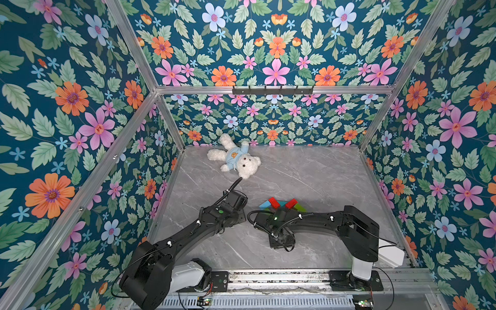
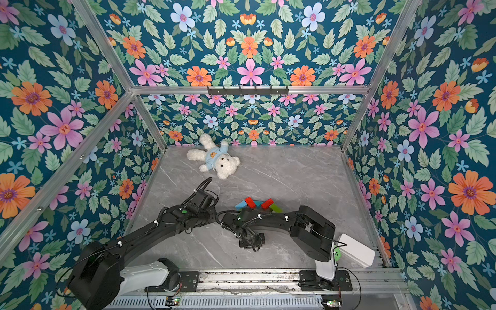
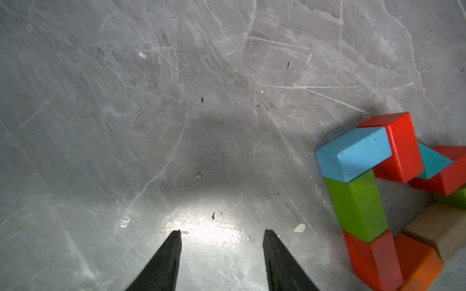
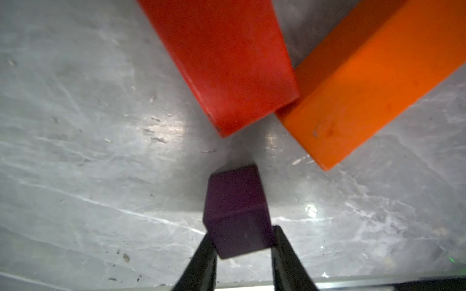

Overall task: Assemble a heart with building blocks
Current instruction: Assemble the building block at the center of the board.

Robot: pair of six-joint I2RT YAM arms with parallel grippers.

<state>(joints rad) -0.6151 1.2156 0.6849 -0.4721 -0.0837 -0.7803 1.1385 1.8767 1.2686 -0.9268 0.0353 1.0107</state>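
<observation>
The right claw [image 4: 242,232] clamps the purple cube [image 4: 237,211] just nearside of the red brick [image 4: 227,63] and orange brick [image 4: 365,88]; we judge it the heart [image 1: 273,202] tip. The left claw [image 3: 222,231] stands apart.

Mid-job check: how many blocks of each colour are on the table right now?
Red blocks: 3
Green blocks: 2
Light blue block: 1
Teal triangle: 1
Orange block: 1
Plain wood block: 1
Purple cube: 1
Total: 10

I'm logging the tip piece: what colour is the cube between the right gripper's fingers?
The cube is dark purple; the right wrist view shows it best.
</observation>
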